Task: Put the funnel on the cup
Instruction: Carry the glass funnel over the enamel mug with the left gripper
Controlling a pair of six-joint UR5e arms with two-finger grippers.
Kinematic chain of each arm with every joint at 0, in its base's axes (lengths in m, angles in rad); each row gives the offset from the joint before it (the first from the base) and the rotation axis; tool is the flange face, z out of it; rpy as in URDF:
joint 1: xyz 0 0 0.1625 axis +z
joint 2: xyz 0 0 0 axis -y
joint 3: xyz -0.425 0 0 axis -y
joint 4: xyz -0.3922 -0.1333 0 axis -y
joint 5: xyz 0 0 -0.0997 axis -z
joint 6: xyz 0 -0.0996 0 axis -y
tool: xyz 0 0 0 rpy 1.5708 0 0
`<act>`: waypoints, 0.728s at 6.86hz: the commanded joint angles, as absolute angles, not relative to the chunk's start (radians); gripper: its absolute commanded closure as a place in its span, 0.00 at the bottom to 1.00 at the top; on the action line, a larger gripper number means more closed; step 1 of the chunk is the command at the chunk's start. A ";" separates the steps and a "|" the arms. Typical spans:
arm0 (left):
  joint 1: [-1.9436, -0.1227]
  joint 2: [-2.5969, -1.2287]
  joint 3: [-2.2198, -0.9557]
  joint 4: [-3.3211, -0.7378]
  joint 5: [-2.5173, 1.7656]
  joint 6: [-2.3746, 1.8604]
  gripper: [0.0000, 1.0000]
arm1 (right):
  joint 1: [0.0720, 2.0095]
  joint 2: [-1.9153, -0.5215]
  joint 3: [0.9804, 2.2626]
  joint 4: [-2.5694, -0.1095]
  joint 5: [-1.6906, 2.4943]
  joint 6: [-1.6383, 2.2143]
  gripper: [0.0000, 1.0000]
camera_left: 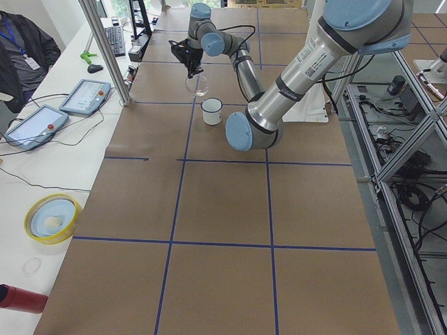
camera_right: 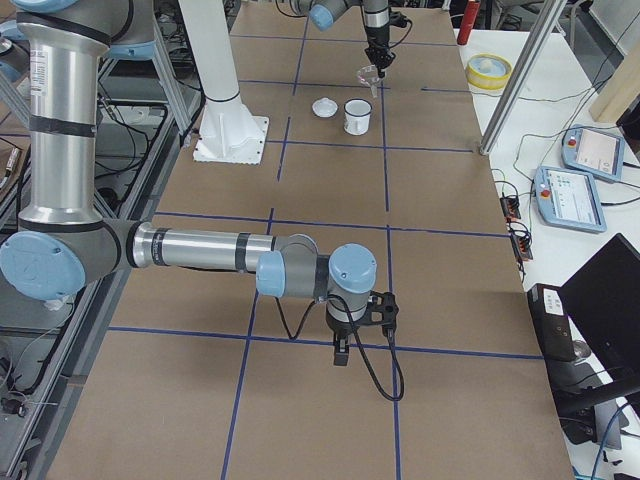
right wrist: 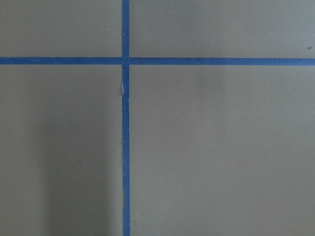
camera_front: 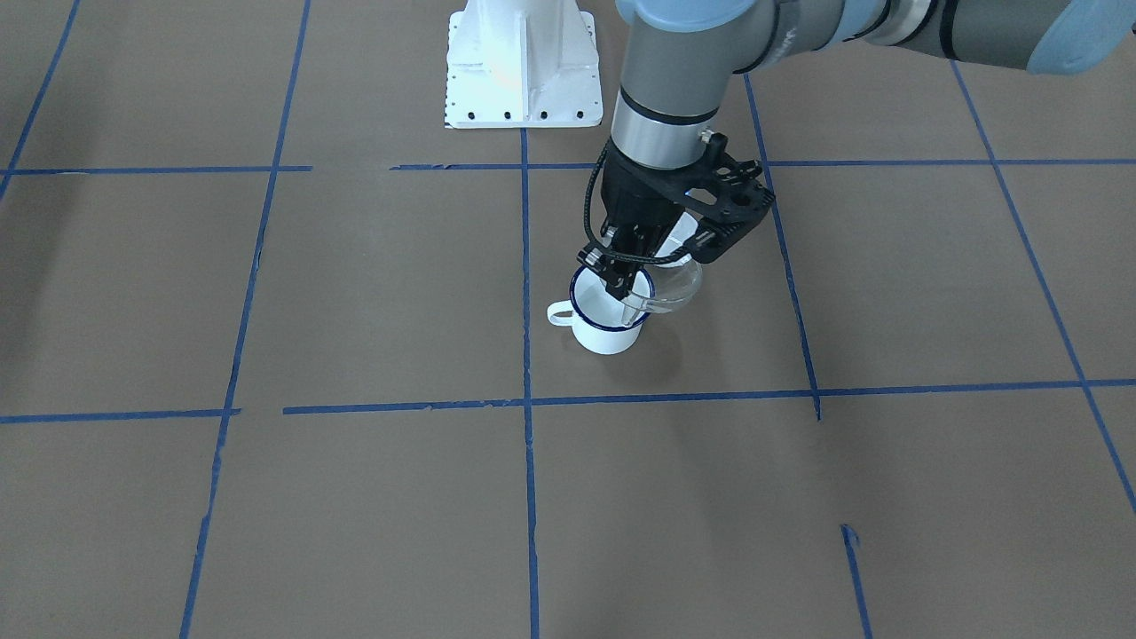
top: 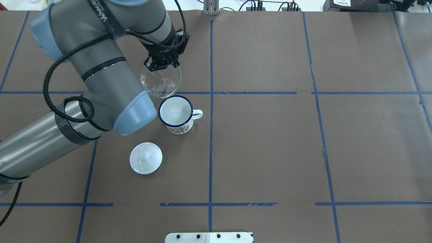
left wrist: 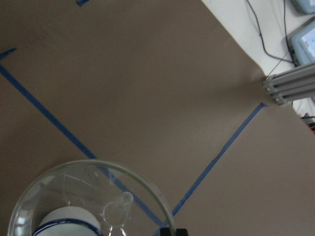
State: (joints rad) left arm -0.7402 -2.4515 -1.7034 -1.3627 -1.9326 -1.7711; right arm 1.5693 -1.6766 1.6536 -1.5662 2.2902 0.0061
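Observation:
The clear funnel point(top: 160, 82) is held by its rim in my left gripper point(top: 165, 64), which is shut on it. It hangs in the air, spout down, close to the cup point(top: 175, 116), a white enamel mug with a dark blue rim and its handle pointing right in the overhead view. In the front view the funnel point(camera_front: 670, 284) overlaps the cup's point(camera_front: 603, 330) rim on one side, off-centre. The left wrist view shows the funnel point(left wrist: 88, 196) with the cup's rim point(left wrist: 69, 223) beneath it. My right gripper point(camera_right: 342, 352) shows only in the right side view, low over the table; it is open and empty.
A round white knobbed lid point(top: 145, 158) lies on the brown paper near the cup, on the robot's side. The white robot base point(camera_front: 522, 67) stands behind it. Blue tape lines cross the table. Pendants and a yellow bowl point(camera_left: 52, 218) lie beyond the far edge.

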 commanded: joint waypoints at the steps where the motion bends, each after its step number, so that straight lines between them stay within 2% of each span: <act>1: -0.675 -2.473 -1.610 -1.327 -1.934 -1.659 1.00 | 1.569 -1.677 1.654 -1.566 2.290 0.006 0.00; 5: -0.646 -2.502 -1.524 -1.333 -1.936 -1.629 1.00 | 1.569 -1.677 1.655 -1.566 2.290 0.006 0.00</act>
